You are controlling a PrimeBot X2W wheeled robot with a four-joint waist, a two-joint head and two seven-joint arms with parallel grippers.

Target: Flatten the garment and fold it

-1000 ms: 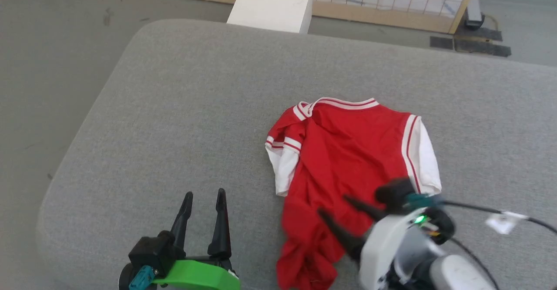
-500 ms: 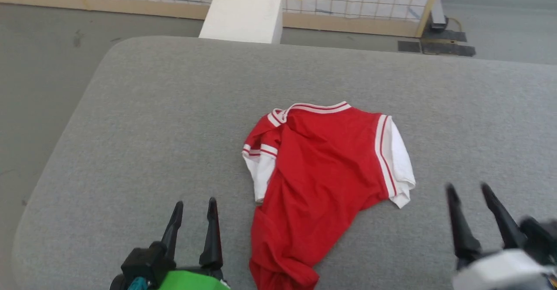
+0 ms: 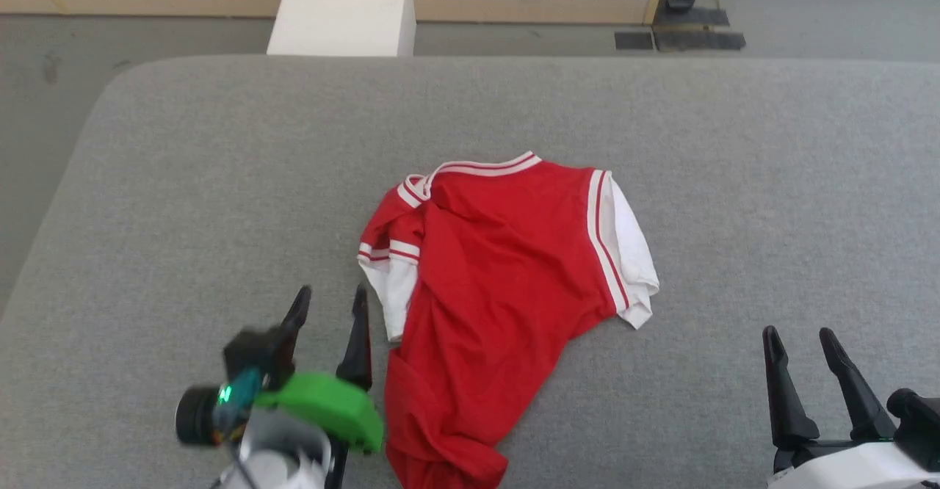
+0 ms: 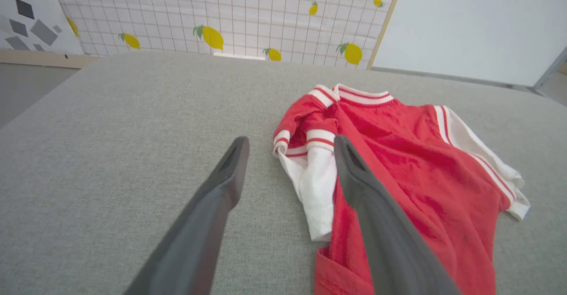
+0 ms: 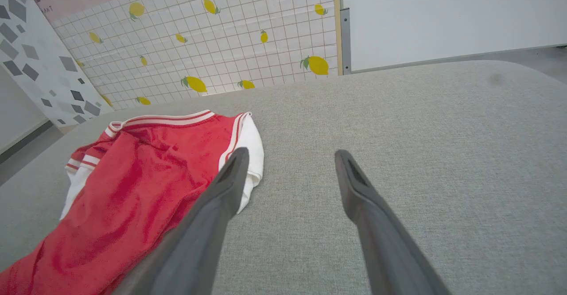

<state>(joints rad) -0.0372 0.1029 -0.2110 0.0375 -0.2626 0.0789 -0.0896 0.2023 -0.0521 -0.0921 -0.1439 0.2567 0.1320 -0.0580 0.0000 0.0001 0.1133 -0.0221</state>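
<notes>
Head view: the garment (image 3: 499, 283) lies rumpled mid-way across the grey cushion (image 3: 220, 180), collar (image 3: 485, 166) far, hem (image 3: 440, 459) bunched near. The left gripper (image 3: 332, 294) stands spread and empty just beside the folded sleeve (image 3: 393, 283). The right gripper (image 3: 798, 335), equally wide and empty, is well apart.

Left wrist view: that sleeve shows doubled between the 2 fingers (image 4: 221, 184) (soft, light knit, likely to drag and wrinkle).

Right wrist view: the flat white sleeve (image 5: 253, 153) looks a good pinch point.

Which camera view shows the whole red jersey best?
The head view: the red jersey lies nearly whole, seen from above, with collar, both white sleeves and bunched hem. The left wrist view shows its collar and crumpled sleeve close up, but a finger hides part. The right wrist view crops its hem.
</notes>
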